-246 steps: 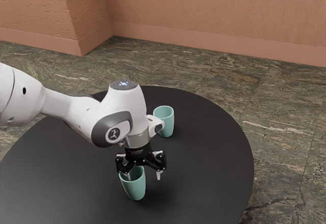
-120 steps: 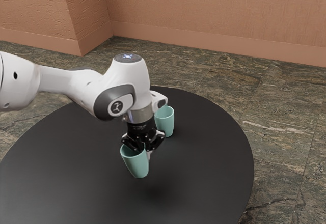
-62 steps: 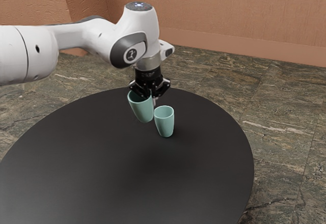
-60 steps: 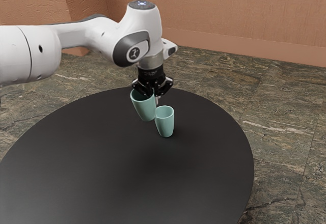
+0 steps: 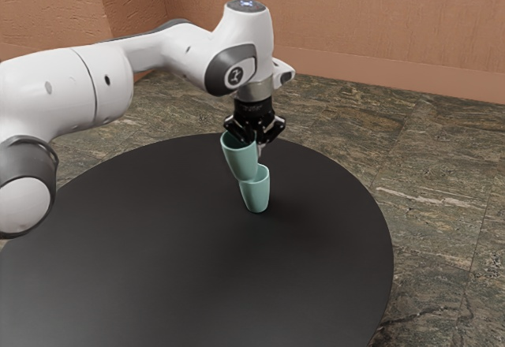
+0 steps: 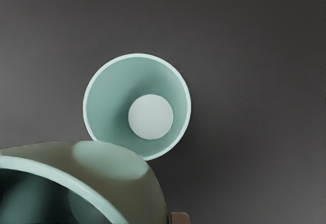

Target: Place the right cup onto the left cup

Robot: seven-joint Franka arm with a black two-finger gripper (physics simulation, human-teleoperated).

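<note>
standing cup obstructing just below raised cup, open air over near side of table

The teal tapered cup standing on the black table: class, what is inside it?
Inside the standing cup, only its wall and pale round floor show; the raised teal cup hides some rim and wall.

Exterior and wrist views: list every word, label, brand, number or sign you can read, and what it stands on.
Side joint cover: logo, no readable letters.
Top cap: lit mark, unreadable.
Black coupling: faint marking, too small.
Upper cup, lower cup: none visible.
</note>
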